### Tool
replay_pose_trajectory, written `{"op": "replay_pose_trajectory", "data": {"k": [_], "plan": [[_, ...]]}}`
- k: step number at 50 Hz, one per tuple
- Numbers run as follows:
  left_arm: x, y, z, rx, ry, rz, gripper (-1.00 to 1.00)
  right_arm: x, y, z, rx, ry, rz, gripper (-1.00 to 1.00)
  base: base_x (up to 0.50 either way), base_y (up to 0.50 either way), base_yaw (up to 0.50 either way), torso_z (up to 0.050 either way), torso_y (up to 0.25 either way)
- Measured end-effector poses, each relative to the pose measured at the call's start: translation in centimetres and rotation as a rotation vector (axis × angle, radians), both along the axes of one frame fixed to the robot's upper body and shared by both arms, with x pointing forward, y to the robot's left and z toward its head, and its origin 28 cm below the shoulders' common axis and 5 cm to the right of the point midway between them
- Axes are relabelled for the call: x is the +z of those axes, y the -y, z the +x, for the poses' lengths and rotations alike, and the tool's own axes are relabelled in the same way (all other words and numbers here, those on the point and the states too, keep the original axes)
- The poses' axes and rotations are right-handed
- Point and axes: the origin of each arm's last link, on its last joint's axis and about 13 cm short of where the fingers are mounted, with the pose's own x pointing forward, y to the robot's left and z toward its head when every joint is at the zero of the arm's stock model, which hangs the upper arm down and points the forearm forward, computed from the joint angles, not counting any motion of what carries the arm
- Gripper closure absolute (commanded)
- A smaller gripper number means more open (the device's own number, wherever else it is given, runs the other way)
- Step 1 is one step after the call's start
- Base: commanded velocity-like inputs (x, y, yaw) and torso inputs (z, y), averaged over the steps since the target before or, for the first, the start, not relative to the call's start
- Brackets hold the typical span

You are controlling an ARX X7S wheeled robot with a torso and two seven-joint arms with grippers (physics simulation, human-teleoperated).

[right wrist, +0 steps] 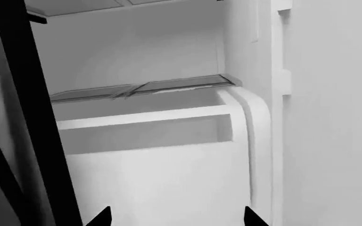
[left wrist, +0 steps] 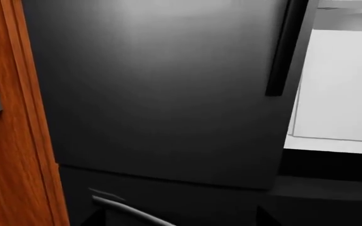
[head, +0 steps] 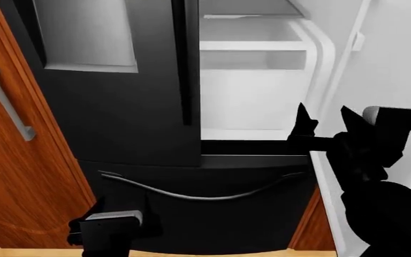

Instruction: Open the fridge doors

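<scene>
Right fridge door swung wide, left one shut, both my grippers holding nothing.

On the head view my right gripper (head: 328,124) hangs with its jaws spread apart and nothing between them, just in front of the white fridge interior (head: 252,96); the right fridge door (head: 398,69) stands open just beside it on the outer side, white lining toward me. Across from that gripper, the left fridge door (head: 120,112) sits closed, its grey dispenser panel (head: 84,35) up high and its black bar handle (head: 186,64) along the edge. My left gripper (head: 109,227) sits low, in front of the drawer front (head: 198,214) and below its curved silver handle (head: 198,194), the wooden cabinet door (head: 13,160) to its outside. I cannot tell whether its fingers are spread or closed.
</scene>
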Motion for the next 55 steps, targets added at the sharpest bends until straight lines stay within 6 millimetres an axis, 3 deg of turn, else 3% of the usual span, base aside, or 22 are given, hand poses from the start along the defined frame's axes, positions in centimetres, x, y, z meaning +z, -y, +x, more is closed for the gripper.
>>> {"op": "replay_pose_trajectory", "data": {"k": [10, 30, 43, 55], "plan": [[0.0, 0.0, 0.0, 0.005, 0.005, 0.010, -1.00, 0.0, -1.4, -1.2, -0.080, 0.034, -0.110, -1.00, 0.00, 0.00, 0.00, 0.000, 0.001], [-0.1, 0.1, -0.1, 0.014, 0.014, 0.017, -1.00, -0.6, -5.6, -4.2, -0.010, 0.177, -0.199, -1.00, 0.00, 0.00, 0.00, 0.000, 0.000], [0.0, 0.2, -0.1, 0.021, 0.035, 0.033, -1.00, -3.6, -6.3, -5.3, -0.023, 0.231, -0.201, -1.00, 0.00, 0.00, 0.00, 0.000, 0.000], [0.2, 0.2, -0.1, 0.027, 0.069, 0.040, -1.00, -8.1, -6.8, -4.9, -0.027, 0.223, -0.193, -1.00, 0.00, 0.00, 0.00, 0.000, 0.000]]}}
